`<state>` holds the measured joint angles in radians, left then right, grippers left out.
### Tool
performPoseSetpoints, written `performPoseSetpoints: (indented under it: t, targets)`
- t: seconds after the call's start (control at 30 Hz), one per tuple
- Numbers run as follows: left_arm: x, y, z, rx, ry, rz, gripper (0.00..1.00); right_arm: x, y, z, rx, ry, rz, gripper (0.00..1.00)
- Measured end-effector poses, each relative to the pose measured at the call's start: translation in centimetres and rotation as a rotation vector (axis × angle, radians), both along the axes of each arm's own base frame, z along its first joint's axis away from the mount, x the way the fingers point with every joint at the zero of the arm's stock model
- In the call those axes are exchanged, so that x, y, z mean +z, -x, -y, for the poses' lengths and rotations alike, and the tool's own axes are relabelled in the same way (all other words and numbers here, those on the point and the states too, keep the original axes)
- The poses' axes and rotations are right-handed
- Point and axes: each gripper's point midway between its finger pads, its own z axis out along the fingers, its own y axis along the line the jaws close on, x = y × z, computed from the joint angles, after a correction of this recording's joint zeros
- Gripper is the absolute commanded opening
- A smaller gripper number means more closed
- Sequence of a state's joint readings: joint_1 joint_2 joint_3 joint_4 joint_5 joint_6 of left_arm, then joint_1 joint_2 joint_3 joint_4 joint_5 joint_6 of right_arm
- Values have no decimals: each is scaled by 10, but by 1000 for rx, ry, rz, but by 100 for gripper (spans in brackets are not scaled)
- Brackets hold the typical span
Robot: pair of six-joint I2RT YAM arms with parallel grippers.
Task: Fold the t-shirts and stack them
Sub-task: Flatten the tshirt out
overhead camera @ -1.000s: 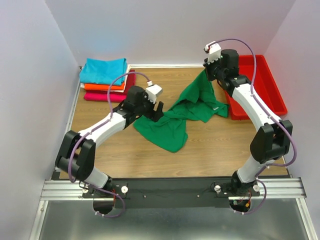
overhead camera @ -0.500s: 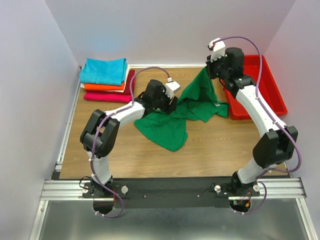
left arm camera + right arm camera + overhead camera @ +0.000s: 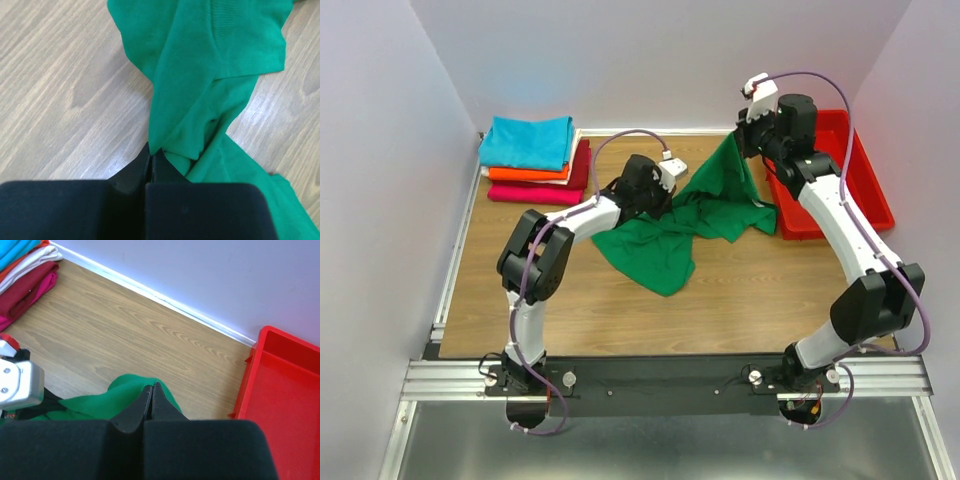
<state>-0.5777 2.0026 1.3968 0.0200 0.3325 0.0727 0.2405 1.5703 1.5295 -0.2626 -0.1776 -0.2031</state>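
Observation:
A large green t-shirt (image 3: 688,222) lies crumpled on the wooden table, one corner pulled up toward the back right. My right gripper (image 3: 748,138) is shut on that raised corner; in the right wrist view its tips (image 3: 152,387) pinch the green t-shirt (image 3: 120,399). My left gripper (image 3: 663,198) is low at the shirt's left side. Seen from the left wrist, its tips (image 3: 151,151) are shut on a fold of the green t-shirt (image 3: 210,65). A folded stack of t-shirts (image 3: 532,157), turquoise on top over orange, dark red and magenta, sits at the back left.
A red plastic tray (image 3: 863,158) stands along the right edge, close to my right arm, and shows in the right wrist view as the red tray (image 3: 290,405). Walls close in the table at the back and both sides. The folded stack (image 3: 22,272) lies against the back wall.
My left gripper reached right and farther onto the green shirt's edge and shut on a fold. The right gripper, still holding its corner, rose slightly.

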Motion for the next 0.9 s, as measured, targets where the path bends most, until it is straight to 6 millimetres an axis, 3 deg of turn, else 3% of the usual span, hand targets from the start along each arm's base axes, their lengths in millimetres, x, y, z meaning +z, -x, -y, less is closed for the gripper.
performPoseSetpoints:
  t: [0.13,0.2,0.27,0.33,0.43,0.47,0.53,0.6,0.7,0.9]
  targets:
    - [18,2,-4,13,19,17,0,8,9,3,4,13,9,1]
    - [36,6,-13,30,29,40,0,21,16,6,8,32,32,1]
    - [67,12,-25,55,48,89,0,39,25,10,14,56,69,1]
    - [112,19,-38,82,83,168,0,59,33,14,22,83,118,1]
    - [209,42,-61,113,186,349,0,97,57,22,35,119,213,1]
    - [234,50,-66,114,217,395,0,110,66,24,41,128,240,1]
    - [292,74,-80,113,291,506,0,144,88,27,64,142,313,1]
    - [335,94,-90,107,349,586,0,180,110,28,88,150,384,1]
    - [375,122,-99,86,408,657,0,224,142,33,106,155,482,1]
    - [425,189,-94,-57,528,709,0,306,220,51,115,142,686,1]
